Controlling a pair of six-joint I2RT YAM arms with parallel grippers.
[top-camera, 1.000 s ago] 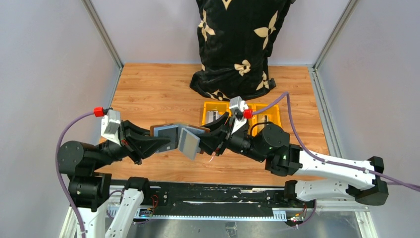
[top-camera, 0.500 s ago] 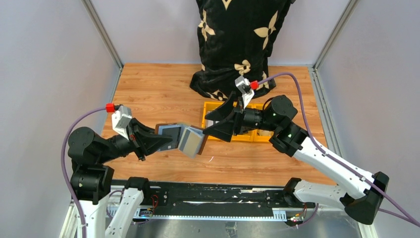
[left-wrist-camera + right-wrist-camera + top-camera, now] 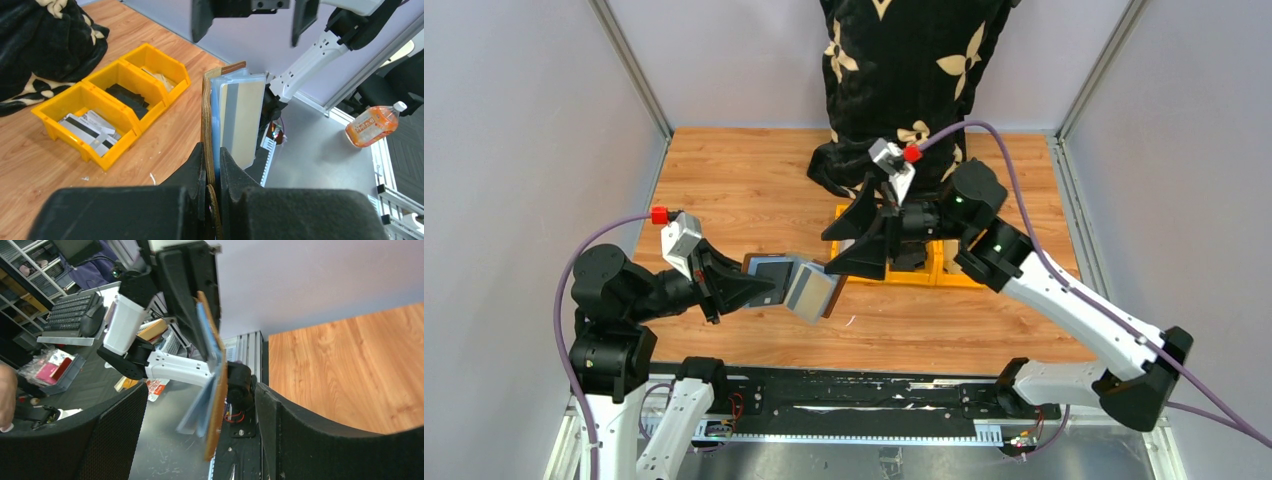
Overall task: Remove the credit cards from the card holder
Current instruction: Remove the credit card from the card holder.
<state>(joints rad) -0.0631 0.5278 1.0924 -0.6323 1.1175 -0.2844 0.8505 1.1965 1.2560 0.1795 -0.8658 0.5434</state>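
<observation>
The left gripper (image 3: 762, 288) still pinches the near-left edge of the brown card holder (image 3: 776, 270), held open in the air above the wooden table (image 3: 724, 180), left of centre. A grey and tan card (image 3: 244, 117) sticks out of its right side, behind a clear sleeve. The holder sits almost where it was a second ago, though the left arm's elbow has drawn slightly to the right.

The right gripper (image 3: 856, 240) has changed most: a second ago it was at the holder's right edge, fingers only partly open. Now it has shifted slightly toward the far side, above the yellow bins (image 3: 75, 90), with its fingers spread wide and nothing between them. Loose credit cards (image 3: 86, 128) lie in the leftmost bin. A black patterned cloth (image 3: 904, 70) stands at the far edge
</observation>
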